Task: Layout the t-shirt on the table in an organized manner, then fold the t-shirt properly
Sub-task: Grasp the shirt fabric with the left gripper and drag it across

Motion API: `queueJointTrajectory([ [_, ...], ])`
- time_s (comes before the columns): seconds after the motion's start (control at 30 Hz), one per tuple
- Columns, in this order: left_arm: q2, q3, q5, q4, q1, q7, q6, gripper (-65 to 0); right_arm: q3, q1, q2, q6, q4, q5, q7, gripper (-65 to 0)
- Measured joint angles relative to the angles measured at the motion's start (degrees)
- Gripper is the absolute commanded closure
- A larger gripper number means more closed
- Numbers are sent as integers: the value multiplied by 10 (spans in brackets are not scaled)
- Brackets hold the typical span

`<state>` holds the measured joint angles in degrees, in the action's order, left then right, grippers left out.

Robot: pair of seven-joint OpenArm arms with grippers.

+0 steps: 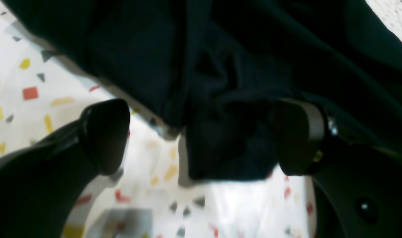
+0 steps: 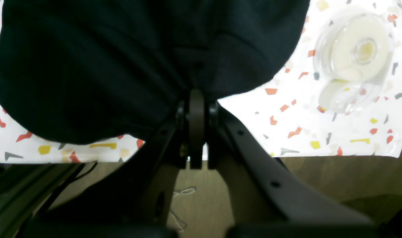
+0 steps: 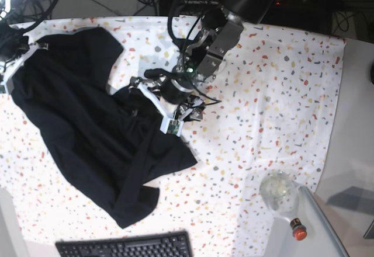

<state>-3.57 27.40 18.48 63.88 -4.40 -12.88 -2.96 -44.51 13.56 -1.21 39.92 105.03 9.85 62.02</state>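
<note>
While both arms work at the garment, the scene reads as follows.

T-shirt: a plain black t-shirt [image 3: 96,146] lies rumpled and unfolded across the left half of the base view, spread from the upper left corner down toward the lower middle, with loose folds and one edge doubled over.

Table: the table [image 3: 274,93] is covered in white cloth speckled with red, orange, yellow and grey flecks; the shirt rests on it.

Left gripper: the left gripper [image 1: 201,135] sits low over the shirt's right edge near the middle of the table. Its fingers [image 1: 105,135] stand wide apart, with a bunched fold of black fabric lying between them; one finger is over bare cloth, the other against the shirt.

Right gripper: the right gripper [image 2: 197,99] is at the table's edge, at the far left of the base view. Its fingers are pressed together and pinch the hem of the shirt, which bulges out beyond them.

Other things: a clear round container [image 2: 354,56] stands on the cloth, well apart from the shirt. A black keyboard [image 3: 125,246] lies at the bottom edge of the base view, just below the shirt's lowest fold.
</note>
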Motion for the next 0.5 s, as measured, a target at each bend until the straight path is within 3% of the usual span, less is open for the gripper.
queueJointTrajectory([
  [0.2,-28,1,0,-75,-75,4,1,-650,0,6,0,0,0,0,-2,0],
  [0.27,-35,1,3,-127,-103,7,2,-494,0,6,1,0,0,0,-2,0],
  [0.37,-39,0,0,-184,-134,4,0,-74,0,5,11,0,0,3,-3,0],
  [0.4,-38,-1,3,-186,-135,1,0,0,0,5,16,0,0,2,-3,0],
  [0.5,-32,-2,1,-183,-136,0,1,0,1,7,29,0,0,3,-3,0],
])
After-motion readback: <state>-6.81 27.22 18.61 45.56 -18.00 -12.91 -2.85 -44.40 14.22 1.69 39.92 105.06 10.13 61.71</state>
